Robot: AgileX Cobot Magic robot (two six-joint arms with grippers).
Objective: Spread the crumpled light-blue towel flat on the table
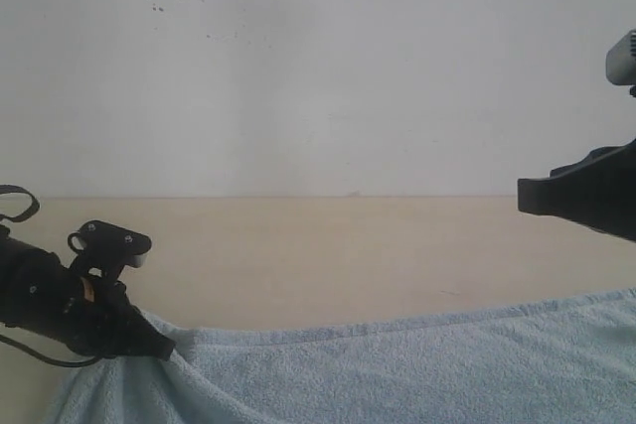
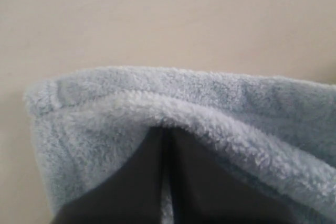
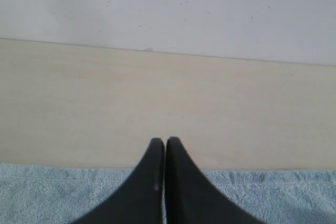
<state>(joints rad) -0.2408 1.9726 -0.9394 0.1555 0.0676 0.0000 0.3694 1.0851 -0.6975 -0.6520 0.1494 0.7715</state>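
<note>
The light-blue towel (image 1: 397, 364) lies across the near part of the pale beige table (image 1: 328, 255), its far hem running roughly straight from left to right. My left gripper (image 1: 159, 350) is shut on the towel's left end, where the cloth rises into a small peak. In the left wrist view a fluffy fold of the towel (image 2: 131, 98) wraps over the closed left gripper (image 2: 165, 129). My right gripper (image 1: 524, 196) hangs above the right side, shut and empty. In the right wrist view the right gripper (image 3: 165, 141) sits over bare table (image 3: 157, 93), with the towel (image 3: 52, 192) below it.
A white speckled wall (image 1: 318, 67) stands along the table's far edge. A band of bare table lies between the towel's far hem and the wall. The towel runs out of frame at the bottom and right.
</note>
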